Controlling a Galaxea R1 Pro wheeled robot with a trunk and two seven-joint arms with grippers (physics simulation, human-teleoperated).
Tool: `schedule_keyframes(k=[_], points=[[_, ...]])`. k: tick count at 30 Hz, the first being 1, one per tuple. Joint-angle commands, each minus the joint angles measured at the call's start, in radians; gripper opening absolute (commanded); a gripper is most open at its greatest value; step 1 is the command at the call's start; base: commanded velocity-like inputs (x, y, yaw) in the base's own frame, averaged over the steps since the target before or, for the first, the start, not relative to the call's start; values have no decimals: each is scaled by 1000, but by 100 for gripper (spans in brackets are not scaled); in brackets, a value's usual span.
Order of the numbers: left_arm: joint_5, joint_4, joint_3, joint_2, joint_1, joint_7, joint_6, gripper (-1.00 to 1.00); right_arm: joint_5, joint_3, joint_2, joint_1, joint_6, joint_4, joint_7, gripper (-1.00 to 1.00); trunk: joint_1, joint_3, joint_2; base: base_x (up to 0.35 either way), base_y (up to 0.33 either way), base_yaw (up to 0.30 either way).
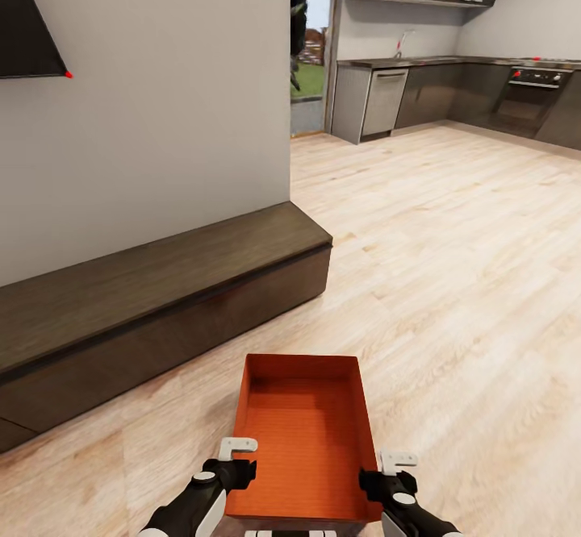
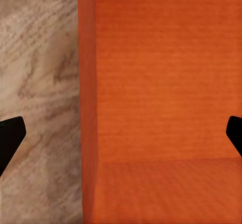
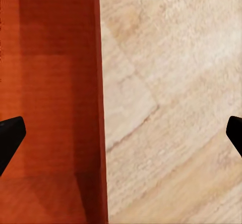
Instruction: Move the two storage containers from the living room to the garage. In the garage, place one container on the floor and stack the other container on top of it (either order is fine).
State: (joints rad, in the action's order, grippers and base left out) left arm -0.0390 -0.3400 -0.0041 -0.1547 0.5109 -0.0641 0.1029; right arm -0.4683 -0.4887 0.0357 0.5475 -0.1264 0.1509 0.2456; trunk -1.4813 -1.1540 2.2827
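One orange-red storage container (image 1: 303, 432) sits between the two grippers, low in front of the robot, above the light wood-plank floor (image 1: 452, 263). Open top faces up, ribbed bottom visible, nothing inside. Long axis runs away from the robot.

Left arm comes in from the lower left, forearm angled inward, left gripper (image 1: 236, 460) at the container's left wall near the robot's end. Right arm mirrors it, right gripper (image 1: 386, 472) at the right wall. Both wrists about level.

Left wrist view: the left gripper's fingertips (image 2: 11, 138) are spread wide, the container's wall (image 2: 86, 103) running between them, floor on one side, bin interior on the other. Jaws straddle the wall, wide open, no contact visible. Right wrist view is the same: fingertips (image 3: 10, 138) far apart, wall edge (image 3: 100, 103) between them, not clamped.

Can't tell whether the container rests on the floor or is lifted; no clear gap or shadow to judge.

Long low dark-wood bench (image 1: 145, 303) runs along the white wall (image 1: 161, 118) to the left, just beside the container. A black TV corner (image 1: 28, 29) shows on that wall. Dark-cabinet kitchen (image 1: 460, 85) is well apart, far right.
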Motion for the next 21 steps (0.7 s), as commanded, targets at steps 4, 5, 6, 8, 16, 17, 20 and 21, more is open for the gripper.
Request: schedule_keyframes(k=[4,5,6,8,16,17,20,21], points=[[-4,-2,0,0,0,-1,6,100,-10,-9,0,1,-5,-1,5,100,0,-1,0,0,0,0],[-4,-2,0,0,0,-1,6,100,-10,-10,0,0,-5,-1,5,100,0,-1,0,0,0,-5],[-4,-2,0,0,0,0,6,100,-10,-10,1,0,-5,-1,6,100,0,-1,0,0,0,-26],[-4,-2,0,0,0,0,6,100,-10,-9,1,1,-5,-1,7,100,0,-1,0,0,0,-57],[-4,-2,-1,1,0,3,6,100,-12,-11,2,0,-6,-1,71,100,0,-1,0,0,0,-173],[-4,-2,-1,1,0,3,6,100,-12,-11,1,0,-6,-1,71,100,0,-1,0,0,0,-66],[-4,1,-1,1,0,3,6,100,-12,-13,-1,0,-6,-1,67,100,0,-1,0,0,0,-27],[-4,2,-1,1,0,3,6,100,-11,-13,-1,0,-6,-1,66,100,0,-1,0,0,0,-7]])
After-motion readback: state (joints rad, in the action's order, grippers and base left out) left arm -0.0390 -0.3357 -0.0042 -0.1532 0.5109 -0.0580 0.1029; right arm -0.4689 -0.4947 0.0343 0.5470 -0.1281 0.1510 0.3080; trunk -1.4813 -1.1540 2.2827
